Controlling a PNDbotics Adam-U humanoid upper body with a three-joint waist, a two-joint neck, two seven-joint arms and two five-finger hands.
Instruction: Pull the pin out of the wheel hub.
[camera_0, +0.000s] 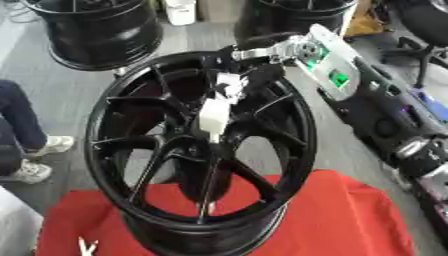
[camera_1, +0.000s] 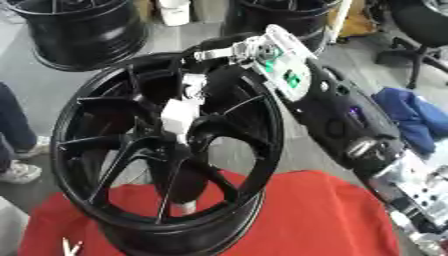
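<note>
My right robot hand (camera_0: 234, 80) reaches from the far right into the wheel hub (camera_0: 203, 145), fingers curled on the white pin (camera_0: 214, 119) at its centre. I judge the pin not yet free. The hub stands on a red cloth (camera_0: 341, 220); other rims (camera_0: 101, 30) sit beyond on grey floor.

Soft even daylight, mild overall blur

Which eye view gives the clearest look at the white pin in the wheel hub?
The left eye view: the white pin stands out against the black wheel hub, with the right hand above it. The right eye view shows the same pin, shifted left and dimmer.
</note>
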